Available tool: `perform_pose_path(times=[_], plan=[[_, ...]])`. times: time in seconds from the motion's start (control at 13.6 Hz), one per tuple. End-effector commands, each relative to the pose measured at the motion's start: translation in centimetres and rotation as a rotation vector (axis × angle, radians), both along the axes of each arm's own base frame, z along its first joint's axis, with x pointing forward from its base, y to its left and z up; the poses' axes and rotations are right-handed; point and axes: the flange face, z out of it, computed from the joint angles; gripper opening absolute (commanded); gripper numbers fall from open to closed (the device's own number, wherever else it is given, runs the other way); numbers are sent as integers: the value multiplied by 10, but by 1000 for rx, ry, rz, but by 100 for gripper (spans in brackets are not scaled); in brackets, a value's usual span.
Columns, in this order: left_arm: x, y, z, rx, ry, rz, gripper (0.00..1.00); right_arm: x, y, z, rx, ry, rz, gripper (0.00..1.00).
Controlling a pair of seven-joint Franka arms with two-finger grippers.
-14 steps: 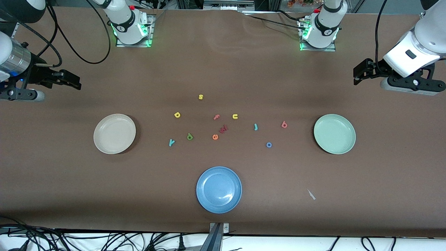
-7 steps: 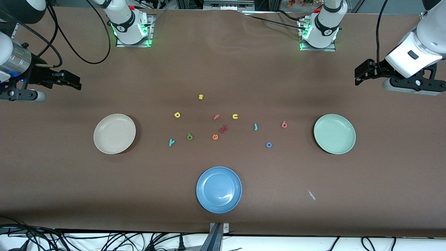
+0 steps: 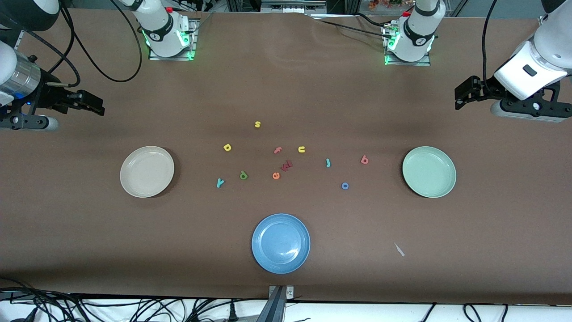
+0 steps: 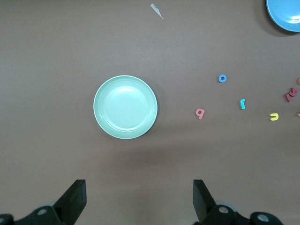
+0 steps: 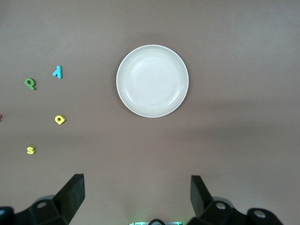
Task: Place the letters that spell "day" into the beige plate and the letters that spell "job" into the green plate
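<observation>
Hovering with jaws wide open and empty – left gripper near the green plate, salmon b lying closest; right gripper waiting near the beige plate.

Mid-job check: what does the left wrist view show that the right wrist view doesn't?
Only the left wrist view: the pale mint-green plate, salmon-red foam b, light-blue j, blue ring o, yellow u, and an edge of the blue plate.
Only the right wrist view: the cream-beige plate, teal y, green letter, two yellow letters.
Both: brown table, own open fingers.
</observation>
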Motion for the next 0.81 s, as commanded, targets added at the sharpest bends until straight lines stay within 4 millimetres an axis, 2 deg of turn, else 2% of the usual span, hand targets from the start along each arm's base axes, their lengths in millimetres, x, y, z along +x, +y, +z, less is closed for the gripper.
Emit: perform_pose_path(times=[0.0,0.44,0.73], plan=[[-2,-3,4,2,3,3,100,-1,0,-1,18,8,10,100],[-2,-2,5,2,1,4,100,-1,5,-2,11,11,28,100],[-2,-1,5,0,1,6,100,4,12,-13,21,30,52,100]])
